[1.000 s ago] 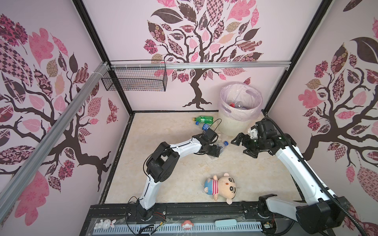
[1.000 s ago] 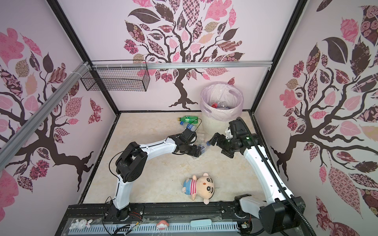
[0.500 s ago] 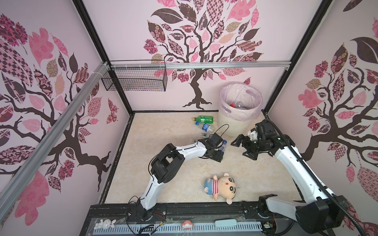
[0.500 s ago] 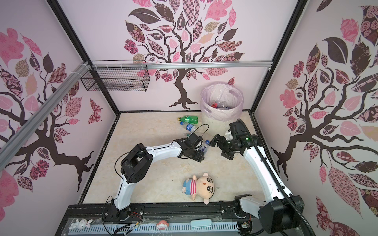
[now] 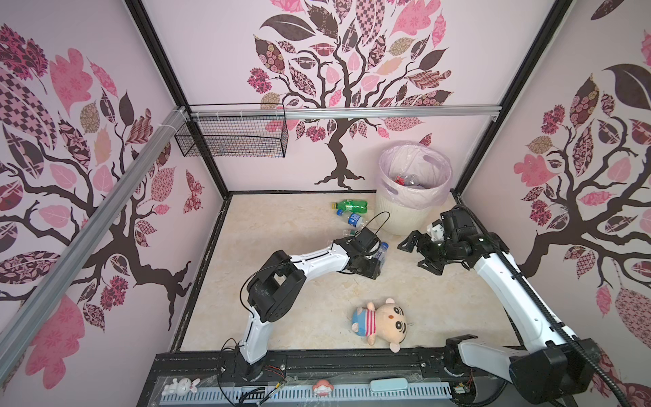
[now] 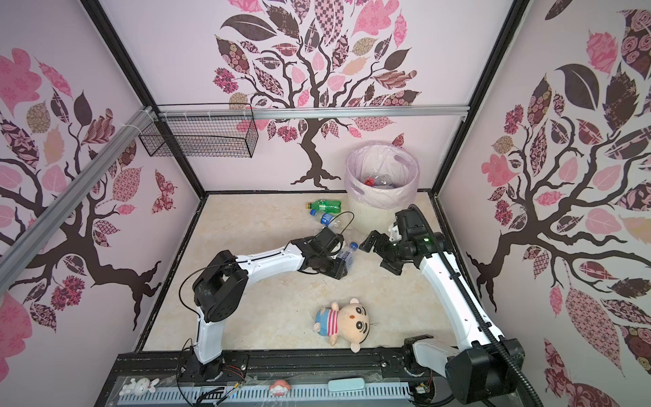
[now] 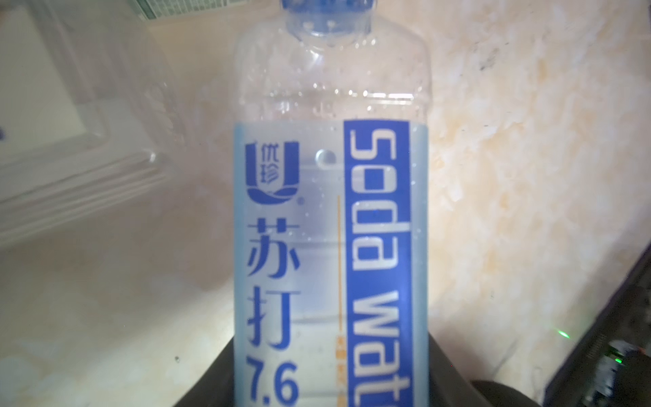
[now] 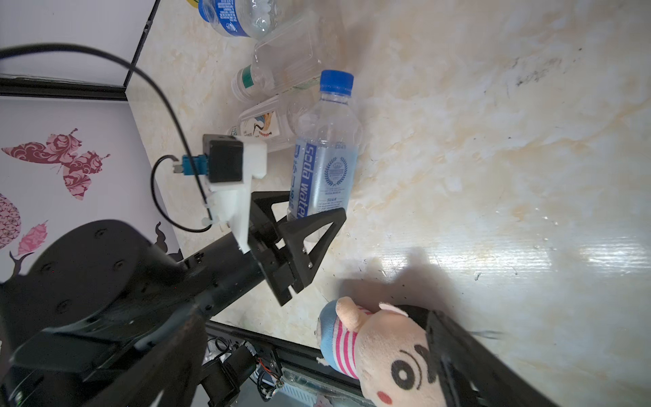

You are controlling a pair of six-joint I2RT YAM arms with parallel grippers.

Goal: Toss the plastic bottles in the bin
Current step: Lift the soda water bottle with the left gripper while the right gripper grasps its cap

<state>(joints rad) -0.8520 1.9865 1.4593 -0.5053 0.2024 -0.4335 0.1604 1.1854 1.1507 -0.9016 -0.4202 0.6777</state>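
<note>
Soda-water bottle (image 8: pixel 324 158) mid-floor, near the bin (image 5: pixel 394 218) — long axis in line with the left gripper (image 8: pixel 315 211) pinching its base, blue cap pointing binward; right gripper (image 5: pixel 418 256) spread wide.

Bright even light; wrist views fairly sharp

A plush doll (image 5: pixel 378 322) in a pink-and-white striped shirt lies face up on the beige marbled floor (image 5: pixel 281 225), near the front edge. A black wire basket (image 5: pixel 234 135) hangs from a metal bar (image 5: pixel 387 113) in the back left corner. Brown and pink tree decals (image 5: pixel 338 70) cover the walls. A small white rabbit figure (image 5: pixel 179 386) sits on the front rail.
</note>
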